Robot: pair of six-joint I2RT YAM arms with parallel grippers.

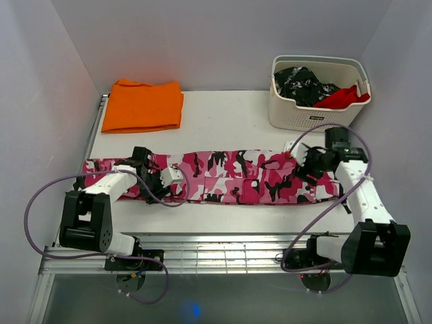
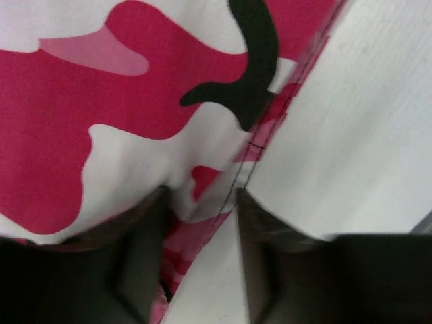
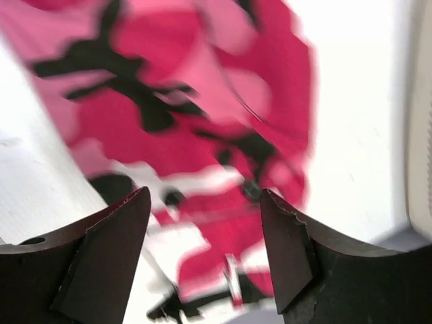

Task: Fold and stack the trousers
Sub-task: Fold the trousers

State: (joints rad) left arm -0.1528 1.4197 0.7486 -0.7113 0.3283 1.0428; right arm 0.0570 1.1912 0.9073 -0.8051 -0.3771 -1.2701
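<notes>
Trousers (image 1: 229,177) in hot pink, pale pink, white and black camouflage lie stretched in a long band across the near half of the table (image 1: 223,125), running left to right, with one end at the left edge and the other close to the right arm. From the top view I see my left hand (image 1: 167,178) down on the cloth a little left of the middle, and my right hand (image 1: 307,162) over the right end.

On the left wrist camera, the left hand (image 2: 200,202) is opening on the trousers: the seamed edge puckers up between the two fingers (image 2: 145,260), and bare table shows just to the right of that edge.

On the right wrist camera, the right hand (image 3: 202,202) is spread wide with nothing in it. The cloth under it is blurred, and the fingers (image 3: 108,250) are clear of it.

At the far left lies a folded orange cloth (image 1: 143,106). At the far right stands a white basket (image 1: 317,116) holding a black-and-white speckled garment (image 1: 300,84) and something red (image 1: 344,98).
</notes>
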